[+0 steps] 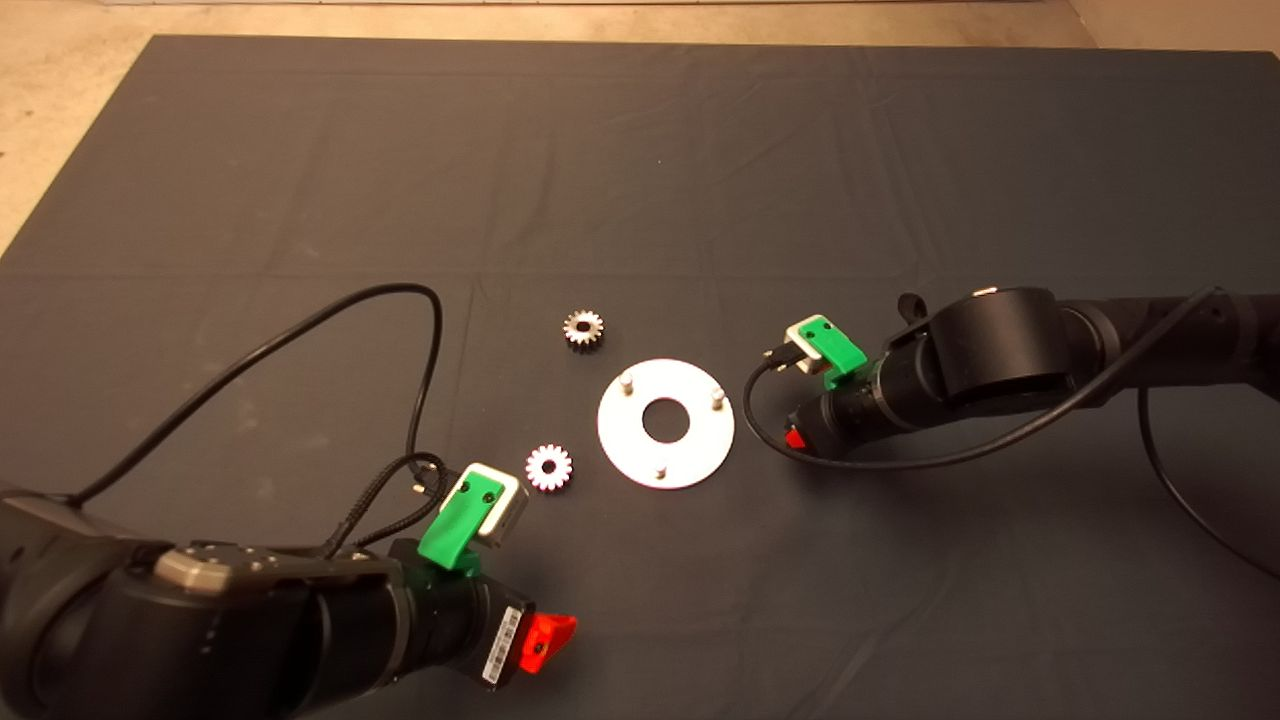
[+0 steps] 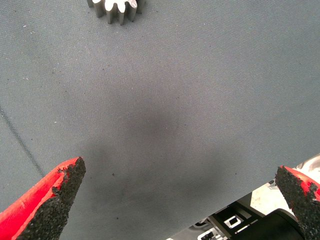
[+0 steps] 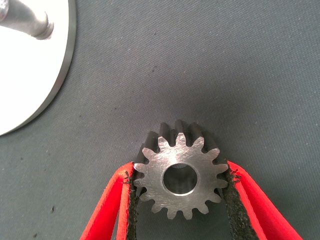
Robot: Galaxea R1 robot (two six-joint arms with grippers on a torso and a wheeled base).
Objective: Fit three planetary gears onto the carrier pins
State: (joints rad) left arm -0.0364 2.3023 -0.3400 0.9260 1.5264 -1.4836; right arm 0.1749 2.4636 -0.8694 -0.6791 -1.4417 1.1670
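The shiny round disc [image 1: 700, 440] lies mid-mat with three carrier pins [image 1: 626, 383] standing bare. One planetary gear [image 1: 583, 328] lies flat behind the disc on its left, another [image 1: 549, 467] just left of the disc. My right gripper [image 3: 181, 169] sits low at the disc's right side, shut on a third gear [image 3: 170, 197] held flat by its teeth; the disc's edge [image 3: 30, 85] and one pin [image 3: 25, 20] show close beside it. My left gripper [image 2: 179, 169] hovers open over bare mat near the front, with the left-hand gear [image 2: 116, 10] a little beyond its fingertips.
The dark mat [image 1: 640, 150] stretches wide behind the parts. A black cable [image 1: 300, 330] loops over the mat from the left arm, and another [image 1: 900, 462] hangs under the right arm. Pale floor [image 1: 60, 110] shows past the mat's far left corner.
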